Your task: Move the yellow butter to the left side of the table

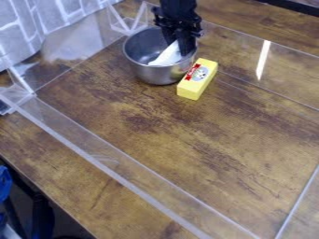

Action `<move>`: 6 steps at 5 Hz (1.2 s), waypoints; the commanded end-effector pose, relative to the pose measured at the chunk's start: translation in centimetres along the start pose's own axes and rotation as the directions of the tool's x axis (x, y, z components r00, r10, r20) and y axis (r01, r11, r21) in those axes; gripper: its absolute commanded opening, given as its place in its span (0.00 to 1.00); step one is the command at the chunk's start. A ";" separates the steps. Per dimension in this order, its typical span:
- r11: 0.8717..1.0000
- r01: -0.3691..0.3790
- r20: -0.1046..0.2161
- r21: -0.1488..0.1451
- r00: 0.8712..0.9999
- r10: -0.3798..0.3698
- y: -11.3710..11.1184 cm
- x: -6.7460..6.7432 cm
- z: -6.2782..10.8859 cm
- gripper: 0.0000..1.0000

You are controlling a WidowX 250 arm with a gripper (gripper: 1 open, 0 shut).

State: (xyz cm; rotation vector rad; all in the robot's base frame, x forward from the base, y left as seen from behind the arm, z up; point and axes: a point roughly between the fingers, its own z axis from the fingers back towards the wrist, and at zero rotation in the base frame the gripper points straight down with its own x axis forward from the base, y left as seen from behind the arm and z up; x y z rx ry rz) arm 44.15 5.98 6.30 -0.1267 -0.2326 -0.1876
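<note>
The yellow butter (197, 78) lies flat and tilted on the wooden surface (187, 159) toward the far end, just beside the steel bowl (156, 54), so the move to the left side looks barely begun. The black pincer (187, 49) stands at the box's far end; whether its jaws grip anything I cannot tell.

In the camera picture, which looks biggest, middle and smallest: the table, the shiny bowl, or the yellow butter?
1. The table, biggest by far.
2. The steel bowl.
3. The yellow butter, smallest. It sits beside the bowl, so nearness hardly matters.
</note>
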 end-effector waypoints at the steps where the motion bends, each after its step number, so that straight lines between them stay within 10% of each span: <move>1: 0.999 0.043 0.063 0.015 0.997 -0.044 -0.8 1.1 2.1 0.00; 6: 0.996 0.086 0.055 0.015 0.995 -0.087 -0.8 1.0 1.5 0.00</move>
